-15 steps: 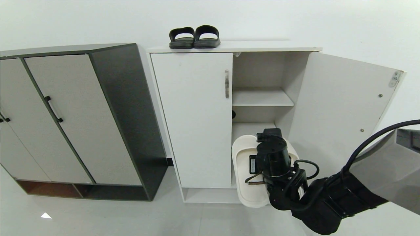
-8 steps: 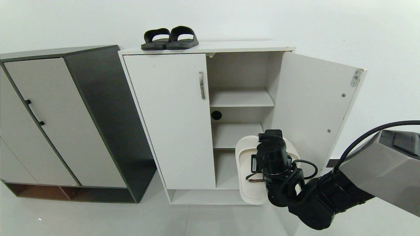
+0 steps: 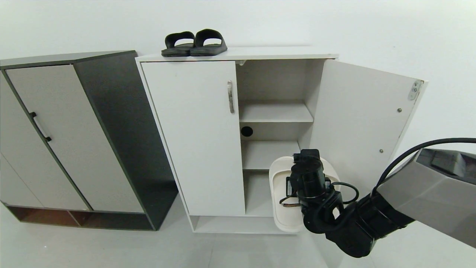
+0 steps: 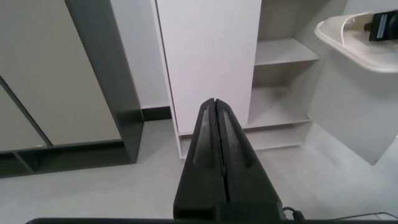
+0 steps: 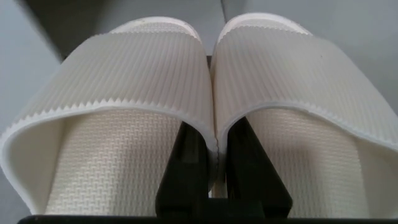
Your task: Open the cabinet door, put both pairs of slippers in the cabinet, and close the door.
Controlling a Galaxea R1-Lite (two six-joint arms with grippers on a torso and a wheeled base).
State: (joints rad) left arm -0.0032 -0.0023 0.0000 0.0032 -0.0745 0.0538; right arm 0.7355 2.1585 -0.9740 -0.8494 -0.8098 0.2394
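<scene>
Now: right tool [image 5: 216, 146] grips white slippers [image 3: 279, 188] | left tool [image 4: 214, 107] pressed closed | black slippers [image 3: 194, 42] atop cabinet [image 3: 193, 137] | grey cabinet [image 3: 122, 130] beside

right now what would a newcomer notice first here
The right gripper holds a pair of white slippers in front of the white cabinet, whose right door stands open. A pair of black slippers sits on top of the cabinet, toward its left end.
</scene>
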